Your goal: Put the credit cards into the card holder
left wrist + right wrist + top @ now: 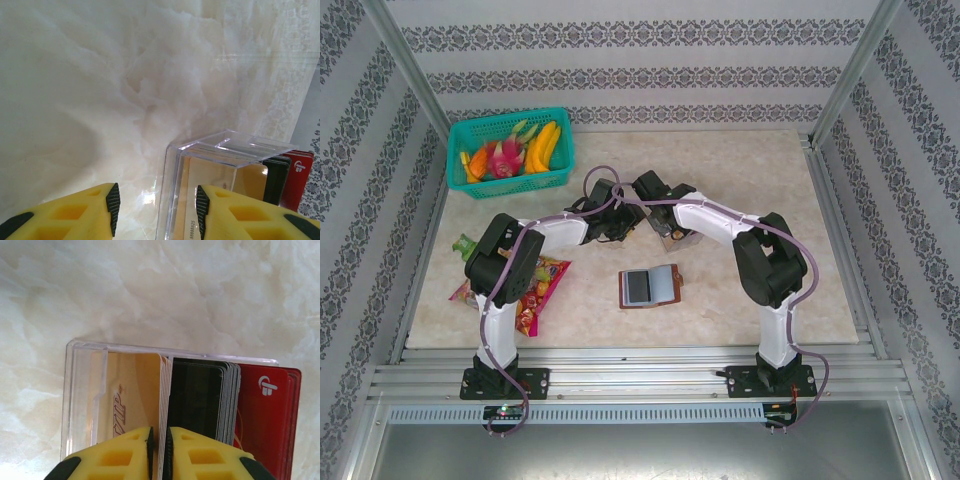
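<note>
The credit cards stand upright in a clear plastic stand (pixel 80 390): tan ones (pixel 135 390), black ones (pixel 195 395), red ones (pixel 265 410). My right gripper (pixel 159 452) comes down from above and is still part open around the top edge of a few tan cards. My left gripper (pixel 157 210) is open, and the stand's (pixel 235 147) end wall lies between its fingers, nearer the right pad (pixel 201 205). The card holder (pixel 650 287), a brown wallet, lies open on the table in front of both grippers, which meet at the stand (pixel 672 238).
A teal basket (pixel 515 183) of fruit sits at the back left. A colourful snack packet (pixel 542 285) lies beside the left arm, near the front edge. Patterned walls and metal rails enclose the pale marble table (pixel 760 170).
</note>
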Controlling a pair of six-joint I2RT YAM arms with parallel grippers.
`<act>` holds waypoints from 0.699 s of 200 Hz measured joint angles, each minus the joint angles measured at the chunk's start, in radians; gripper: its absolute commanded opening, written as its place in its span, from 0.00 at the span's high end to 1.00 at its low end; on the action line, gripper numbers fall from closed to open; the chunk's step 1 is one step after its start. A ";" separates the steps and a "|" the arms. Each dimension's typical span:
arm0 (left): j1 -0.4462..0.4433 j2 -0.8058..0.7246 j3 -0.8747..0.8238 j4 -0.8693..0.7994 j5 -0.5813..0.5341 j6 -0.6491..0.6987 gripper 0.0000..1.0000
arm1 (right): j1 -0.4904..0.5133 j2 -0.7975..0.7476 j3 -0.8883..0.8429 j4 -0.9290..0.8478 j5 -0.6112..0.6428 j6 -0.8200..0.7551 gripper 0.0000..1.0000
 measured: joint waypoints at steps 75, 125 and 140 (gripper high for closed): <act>0.000 0.000 0.000 0.000 0.000 0.000 0.53 | 0.003 -0.005 0.000 0.000 -0.007 0.004 0.86; 0.000 0.000 0.000 0.000 0.001 0.000 0.52 | 0.001 -0.012 0.000 -0.003 -0.051 0.007 0.70; 0.000 0.000 0.000 0.000 0.002 0.000 0.52 | 0.001 -0.012 0.001 -0.004 -0.057 0.007 0.69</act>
